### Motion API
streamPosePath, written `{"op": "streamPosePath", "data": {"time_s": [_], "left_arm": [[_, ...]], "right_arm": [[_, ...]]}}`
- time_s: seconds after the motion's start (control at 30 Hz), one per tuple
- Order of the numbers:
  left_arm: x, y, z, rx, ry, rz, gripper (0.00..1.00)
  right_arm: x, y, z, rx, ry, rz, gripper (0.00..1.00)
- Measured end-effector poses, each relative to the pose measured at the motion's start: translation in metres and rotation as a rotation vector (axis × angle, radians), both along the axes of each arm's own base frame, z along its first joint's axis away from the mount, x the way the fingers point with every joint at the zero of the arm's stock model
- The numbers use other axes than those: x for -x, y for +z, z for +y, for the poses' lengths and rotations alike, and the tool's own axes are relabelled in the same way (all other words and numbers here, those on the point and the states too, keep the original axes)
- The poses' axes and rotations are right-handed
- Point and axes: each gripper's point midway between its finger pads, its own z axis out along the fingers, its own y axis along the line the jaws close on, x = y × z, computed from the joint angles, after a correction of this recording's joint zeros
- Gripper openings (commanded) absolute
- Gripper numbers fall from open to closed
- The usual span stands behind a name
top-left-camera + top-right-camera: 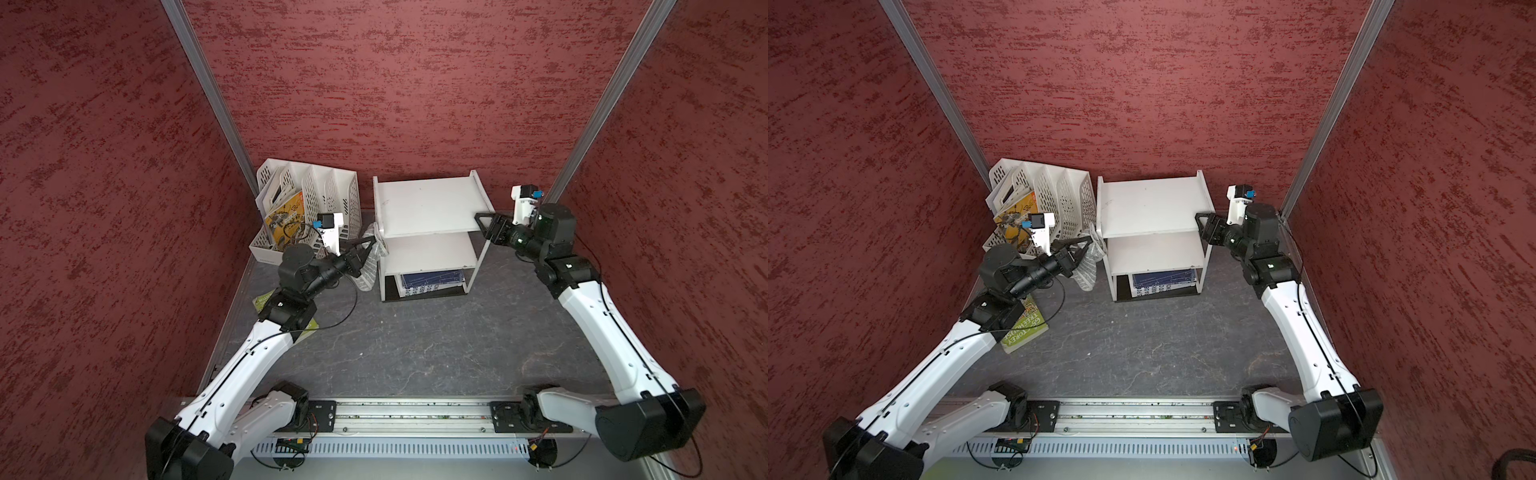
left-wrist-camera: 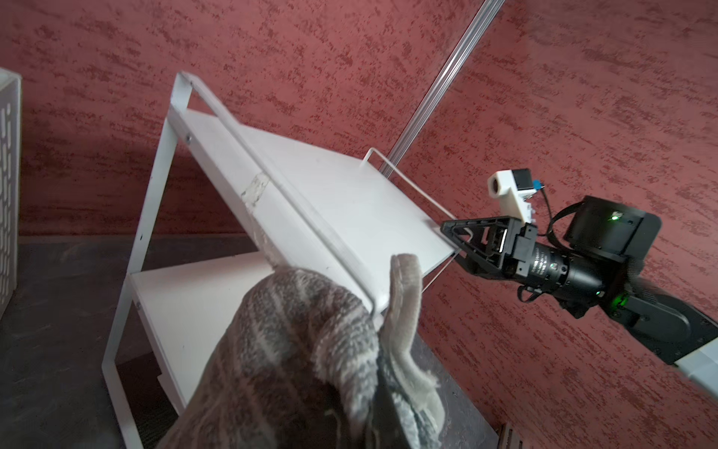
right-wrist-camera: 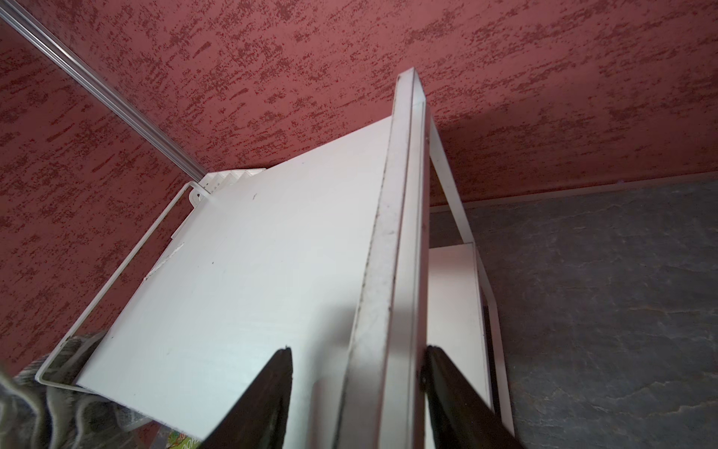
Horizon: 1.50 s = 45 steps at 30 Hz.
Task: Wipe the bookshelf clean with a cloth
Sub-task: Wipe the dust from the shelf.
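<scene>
Wiping looks barely begun. The left gripper [image 1: 368, 245] is clamped on the cloth [image 1: 367, 277], which hangs at the left front corner of the bookshelf's [image 1: 428, 208] top board (seemingly touching it). The right gripper [image 1: 482, 226] stands parted, astride the opposite side rail. Specks show on top, and I judge every board is left to wipe.

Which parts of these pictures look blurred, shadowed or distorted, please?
Left wrist view: the cloth looms close and soft, the right gripper beyond is sharp. Right wrist view: its own fingers are dark blurs, shadowing the bookshelf. In both top views the light is even, the corner posts splay outward.
</scene>
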Motion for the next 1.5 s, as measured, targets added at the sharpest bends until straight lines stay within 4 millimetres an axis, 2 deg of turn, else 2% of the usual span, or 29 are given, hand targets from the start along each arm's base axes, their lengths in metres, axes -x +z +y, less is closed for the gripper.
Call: {"op": "streamPosePath", "data": {"time_s": [0.1, 0.2, 0.3, 0.37, 0.47, 0.57, 0.73, 0.83, 0.93, 1.27, 1.5], "left_arm": [[-0.008, -0.041, -0.003, -0.028, 0.004, 0.085, 0.0], [-0.017, -0.074, -0.005, -0.047, 0.009, 0.152, 0.0], [-0.021, -0.093, -0.005, -0.056, 0.014, 0.196, 0.0], [-0.022, -0.095, -0.004, -0.057, 0.017, 0.203, 0.0], [-0.021, -0.09, 0.005, -0.057, 0.032, 0.199, 0.0], [-0.02, -0.077, 0.028, -0.06, 0.087, 0.185, 0.0], [-0.028, -0.027, 0.078, -0.034, 0.21, 0.106, 0.0], [-0.038, -0.002, 0.09, -0.025, 0.228, 0.063, 0.0], [-0.055, 0.008, 0.087, -0.024, 0.205, 0.053, 0.0], [-0.134, 0.001, 0.07, -0.045, 0.143, 0.056, 0.0], [-0.178, 0.005, 0.041, -0.044, 0.072, 0.018, 0.0]], "right_arm": [[0.0, 0.0, 0.0, 0.003, -0.001, -0.001, 0.58], [0.0, 0.0, -0.001, 0.006, -0.005, -0.001, 0.58], [0.0, -0.001, -0.001, 0.009, -0.004, -0.003, 0.58], [0.0, -0.001, -0.001, 0.011, -0.003, -0.004, 0.58], [0.0, -0.001, 0.0, 0.013, 0.0, -0.005, 0.59], [0.001, -0.001, 0.0, 0.016, 0.002, -0.007, 0.59], [0.003, -0.002, 0.0, 0.019, 0.003, -0.007, 0.59], [0.005, -0.002, 0.0, 0.02, 0.004, -0.008, 0.59], [0.005, -0.003, 0.0, 0.02, 0.006, -0.008, 0.59], [0.007, -0.002, 0.0, 0.027, 0.009, -0.013, 0.59], [0.009, -0.003, 0.0, 0.032, 0.013, -0.014, 0.59]]}}
